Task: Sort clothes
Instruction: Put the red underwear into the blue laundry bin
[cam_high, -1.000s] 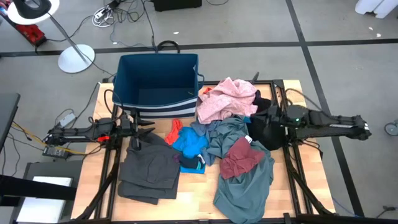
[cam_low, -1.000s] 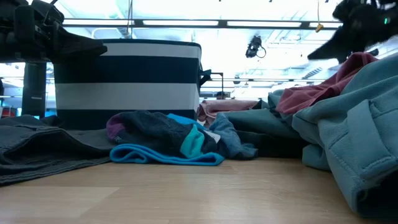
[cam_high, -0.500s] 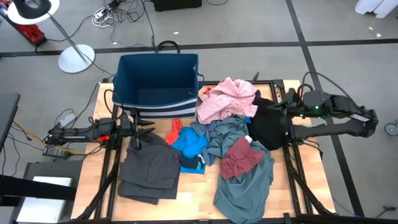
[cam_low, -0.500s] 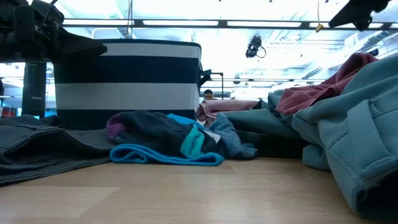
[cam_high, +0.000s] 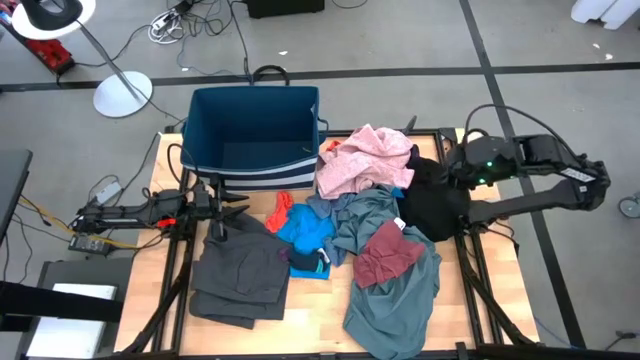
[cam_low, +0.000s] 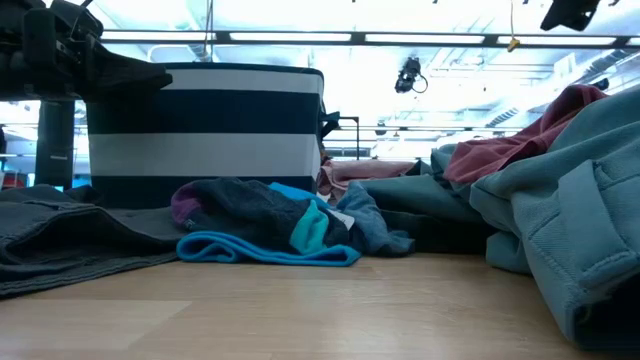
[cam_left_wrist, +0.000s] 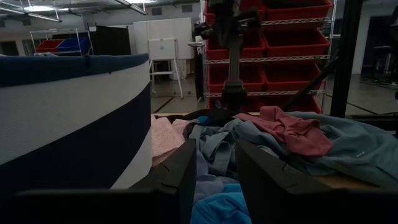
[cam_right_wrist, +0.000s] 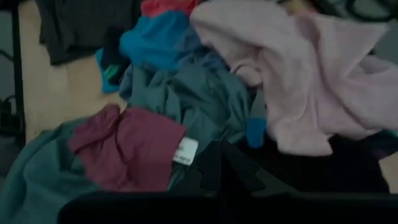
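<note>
At the table's left edge the left gripper (cam_high: 222, 211) waited well above the table beside the dark blue bin (cam_high: 252, 125), its fingers (cam_left_wrist: 180, 177) parted with nothing between them, pointing across toward the pile. Just right of it the dark grey garment (cam_high: 240, 272) lay flat and on its own, the only piece already apart from the heap. The bin looked empty inside, so by my reading the sorting had hardly begun. Next came the bright blue garment (cam_high: 306, 232) with a red-orange piece (cam_high: 280, 210) at its upper edge and a small dark sock (cam_high: 309, 263) at its lower edge, all touching. The grey-blue garment (cam_high: 390, 290) sprawled across the middle, the maroon piece (cam_high: 388, 254) lying on top of it and the pink garment (cam_high: 364, 160) overlapping its far end, beside the bin's corner. On the right the black garment (cam_high: 432, 205) sat half under the pink one, and the right gripper (cam_right_wrist: 219, 163) hung above it, fingers closed and holding nothing. The likely trouble from here was in those overlaps: a grab at the black or pink cloth could catch a fold of its neighbour and drag two garments together, or tow the grey-blue one toward the table edge. A closed pincer coming down would only press the fabric, not take it.
</note>
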